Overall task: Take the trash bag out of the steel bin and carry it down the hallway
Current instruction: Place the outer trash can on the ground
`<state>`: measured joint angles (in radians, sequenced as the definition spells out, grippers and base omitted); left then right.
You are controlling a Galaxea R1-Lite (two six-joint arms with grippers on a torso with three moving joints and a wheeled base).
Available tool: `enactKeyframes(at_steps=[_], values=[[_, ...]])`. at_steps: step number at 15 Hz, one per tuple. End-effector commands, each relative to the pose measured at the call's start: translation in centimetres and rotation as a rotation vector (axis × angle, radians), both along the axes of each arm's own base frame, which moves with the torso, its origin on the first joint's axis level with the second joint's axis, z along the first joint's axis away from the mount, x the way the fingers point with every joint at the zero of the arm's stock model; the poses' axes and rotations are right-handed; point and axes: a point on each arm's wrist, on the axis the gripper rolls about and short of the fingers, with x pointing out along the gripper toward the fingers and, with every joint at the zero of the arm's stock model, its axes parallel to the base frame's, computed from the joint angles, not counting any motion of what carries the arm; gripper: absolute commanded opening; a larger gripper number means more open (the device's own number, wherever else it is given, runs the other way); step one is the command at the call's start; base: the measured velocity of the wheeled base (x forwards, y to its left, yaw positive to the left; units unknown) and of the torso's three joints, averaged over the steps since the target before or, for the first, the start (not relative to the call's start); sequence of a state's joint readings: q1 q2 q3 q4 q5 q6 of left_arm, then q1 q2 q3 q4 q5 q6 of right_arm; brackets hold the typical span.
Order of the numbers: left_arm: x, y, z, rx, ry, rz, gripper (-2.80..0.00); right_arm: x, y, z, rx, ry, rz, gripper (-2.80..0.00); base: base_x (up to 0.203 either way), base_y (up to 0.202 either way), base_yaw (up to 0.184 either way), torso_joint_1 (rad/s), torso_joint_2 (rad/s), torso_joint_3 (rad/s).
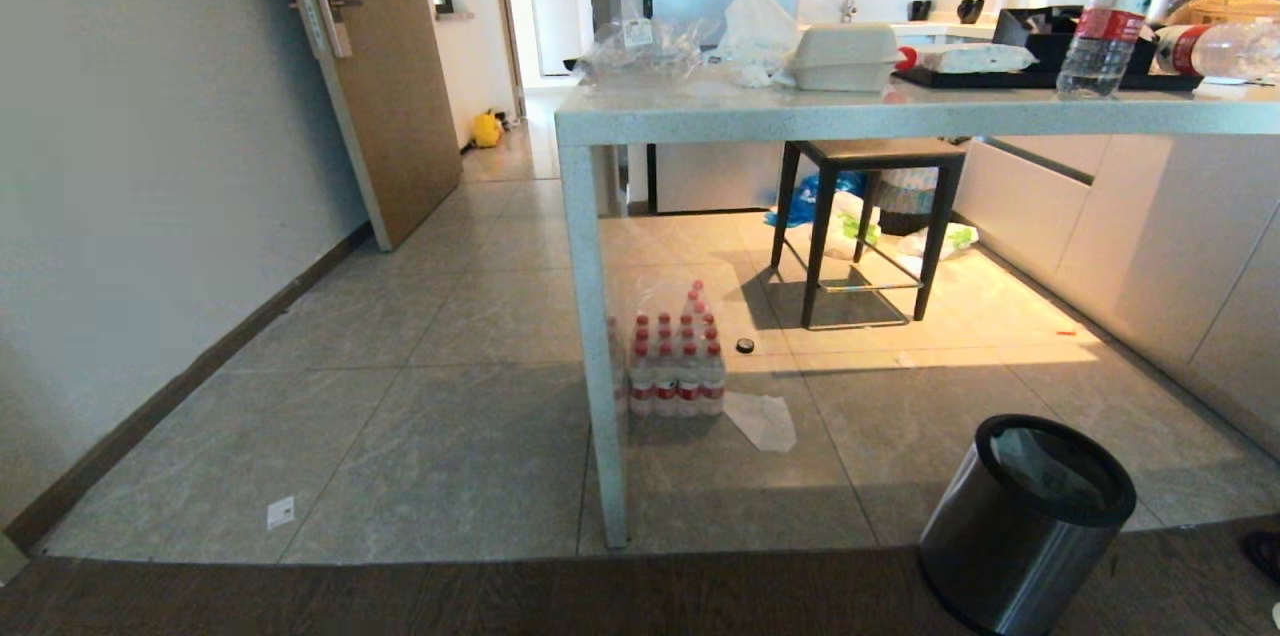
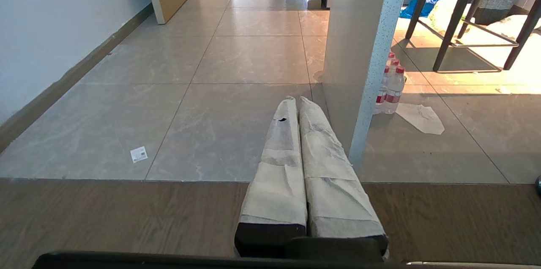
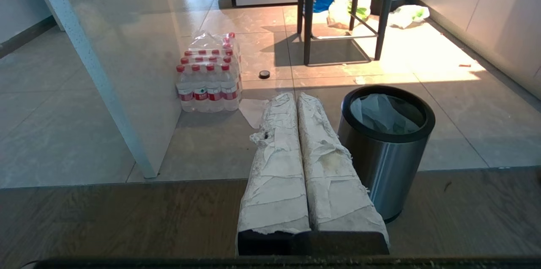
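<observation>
Right wrist view: tape-wrapped right gripper (image 3: 298, 100) closed, empty, beside shiny round steel bin (image 3: 386, 163); careless reach risks toppling it, thin white bag (image 3: 380, 112) snagging.

Left gripper (image 2: 298, 102) hangs low over the floor with its two tape-wrapped fingers (image 2: 279, 163) pressed together, nothing between them. Just to its right is the speckled table leg (image 2: 363, 61), with water bottles (image 2: 391, 87) behind it and a crumpled white scrap (image 2: 420, 117) nearby. A small label (image 2: 138, 154) lies on the tiles further left.
</observation>
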<state>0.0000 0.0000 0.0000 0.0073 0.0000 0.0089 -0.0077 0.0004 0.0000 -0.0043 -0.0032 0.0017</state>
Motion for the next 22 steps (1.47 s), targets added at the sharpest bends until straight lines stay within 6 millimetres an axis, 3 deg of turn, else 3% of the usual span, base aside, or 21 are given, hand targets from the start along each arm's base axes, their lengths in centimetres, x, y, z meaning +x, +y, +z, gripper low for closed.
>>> enactKeyframes(at_steps=[1, 10, 22], values=[[0.0, 0.0, -0.02, 0.0, 0.002, 0.0, -2.8, -0.01, 0.0, 0.0, 0.0, -0.002, 0.0, -2.8, 0.0, 0.0, 0.0, 0.0, 0.0, 0.0], [0.01, 0.0, 0.0, -0.001, 0.002, 0.002, -2.8, -0.01, 0.0, 0.0, 0.0, -0.002, -0.001, -2.8, 0.009, 0.0, 0.001, 0.0, 0.0, 0.0], [0.0, 0.0, 0.0, 0.001, 0.0, 0.0, -2.8, -0.01, 0.0, 0.0, 0.0, -0.002, -0.001, -2.8, 0.178, 0.0, 0.002, 0.003, 0.0, 0.002]])
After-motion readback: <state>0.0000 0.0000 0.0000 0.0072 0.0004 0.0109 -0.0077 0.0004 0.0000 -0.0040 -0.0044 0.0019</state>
